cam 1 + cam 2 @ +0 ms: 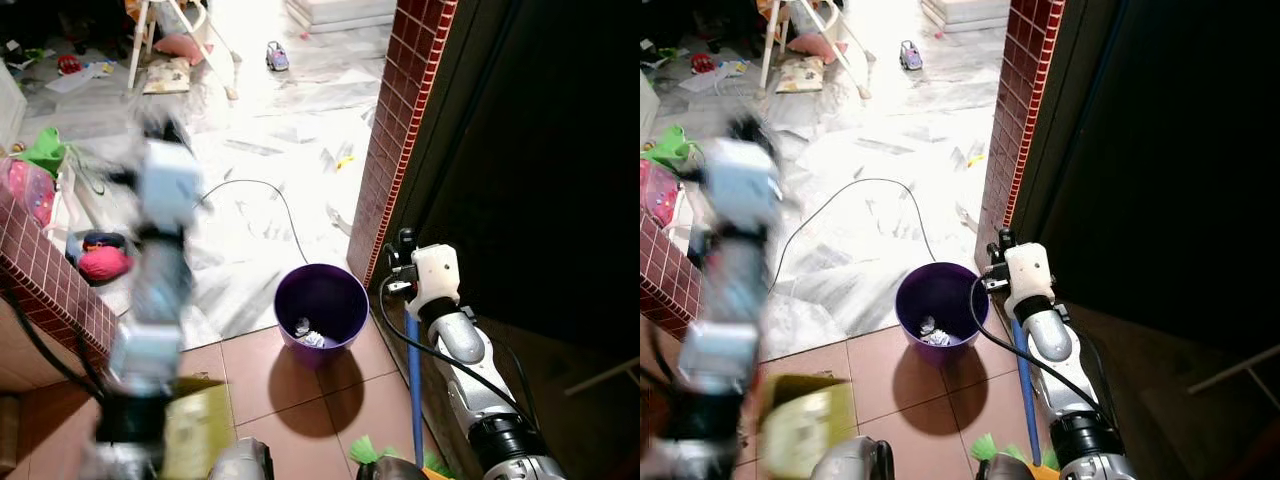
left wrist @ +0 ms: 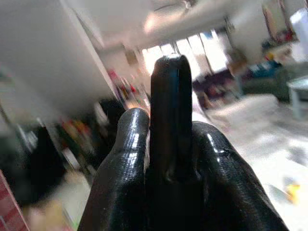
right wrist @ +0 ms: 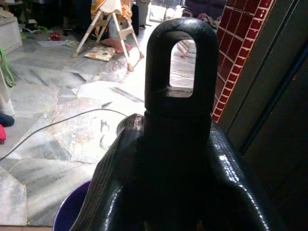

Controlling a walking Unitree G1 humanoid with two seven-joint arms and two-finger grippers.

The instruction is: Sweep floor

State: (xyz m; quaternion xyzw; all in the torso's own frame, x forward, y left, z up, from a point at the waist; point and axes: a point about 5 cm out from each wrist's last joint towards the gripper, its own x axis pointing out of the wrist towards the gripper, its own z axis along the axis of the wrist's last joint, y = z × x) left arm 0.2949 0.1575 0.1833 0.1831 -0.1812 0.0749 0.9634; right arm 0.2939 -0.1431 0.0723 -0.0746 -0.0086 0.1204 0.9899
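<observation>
My right gripper is shut on the top of a broom, beside the brick pillar. The broom's blue pole runs down to green bristles on the brown tiles. In the right wrist view the fingers clasp the broom's black end cap, which has a hanging loop. My left arm is raised and blurred. Its fingers are shut on a thin black handle. A yellow-green flat thing shows blurred below that arm. A purple bin holds crumpled paper.
A red brick pillar and a dark panel close off the right. A low brick wall stands at the left. A black cable, small scraps, a toy car and chair legs lie on the marble floor.
</observation>
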